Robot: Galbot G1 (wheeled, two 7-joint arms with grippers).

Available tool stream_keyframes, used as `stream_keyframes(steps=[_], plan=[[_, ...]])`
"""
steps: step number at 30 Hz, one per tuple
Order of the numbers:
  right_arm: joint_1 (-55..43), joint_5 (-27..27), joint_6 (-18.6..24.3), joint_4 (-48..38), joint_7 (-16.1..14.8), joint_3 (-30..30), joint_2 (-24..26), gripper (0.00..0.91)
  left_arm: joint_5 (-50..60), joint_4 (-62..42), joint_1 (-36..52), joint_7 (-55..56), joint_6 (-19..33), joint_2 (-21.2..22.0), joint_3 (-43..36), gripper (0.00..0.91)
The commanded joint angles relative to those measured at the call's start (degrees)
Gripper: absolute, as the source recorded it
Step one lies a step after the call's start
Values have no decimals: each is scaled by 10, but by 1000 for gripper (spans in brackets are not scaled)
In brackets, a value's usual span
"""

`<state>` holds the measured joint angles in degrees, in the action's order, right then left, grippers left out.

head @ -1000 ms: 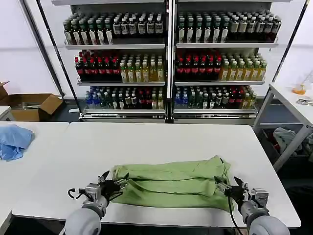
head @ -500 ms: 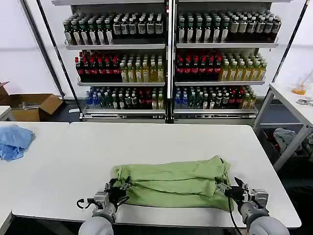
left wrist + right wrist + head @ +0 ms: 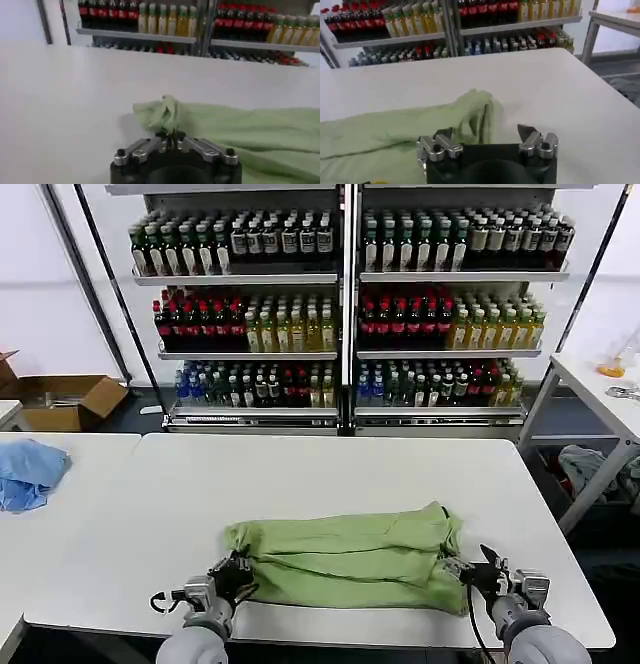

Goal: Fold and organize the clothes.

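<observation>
Lying bunched lengthwise across the lower middle of the white counter (image 3: 330, 464): green shirt (image 3: 350, 556). Left hand (image 3: 232, 576) clenched on its left end, fabric pinched, plain at left wrist. Right hand (image 3: 470, 570) released beside right end, gap clear at right wrist.

A shop-like lab: stocked bottle shelves (image 3: 345, 314) behind white tables (image 3: 330, 474)

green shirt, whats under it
The white table lies under the green shirt; whatever else its folds cover is hidden. The left claw pinches one end.
</observation>
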<state>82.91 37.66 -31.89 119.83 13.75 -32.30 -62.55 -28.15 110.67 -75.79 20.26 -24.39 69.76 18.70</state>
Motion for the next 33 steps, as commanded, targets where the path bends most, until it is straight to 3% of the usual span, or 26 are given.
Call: stream_keyframes(steps=[1, 6, 13, 17, 23, 33], plan=[[-2, 1, 1, 1, -1, 1, 2, 907, -67, 14, 5, 0, 3, -113, 157, 20], [-6, 1, 0, 3, -2, 4, 3, 907, -95, 17, 15, -1, -4, -156, 222, 20], [-8, 0, -1, 7, -4, 2, 10, 907, -278, 121, 0, -8, -11, -169, 235, 20], [-22, 1, 0, 1, -4, 6, 20, 907, -372, 179, -5, -12, -5, -142, 169, 20], [-33, 1, -3, 3, -4, 14, 25, 907, -415, 182, 9, -11, -1, -90, 67, 20], [-41, 1, -2, -3, -5, 14, 24, 907, -379, 95, 71, -7, 10, -10, -67, 20]])
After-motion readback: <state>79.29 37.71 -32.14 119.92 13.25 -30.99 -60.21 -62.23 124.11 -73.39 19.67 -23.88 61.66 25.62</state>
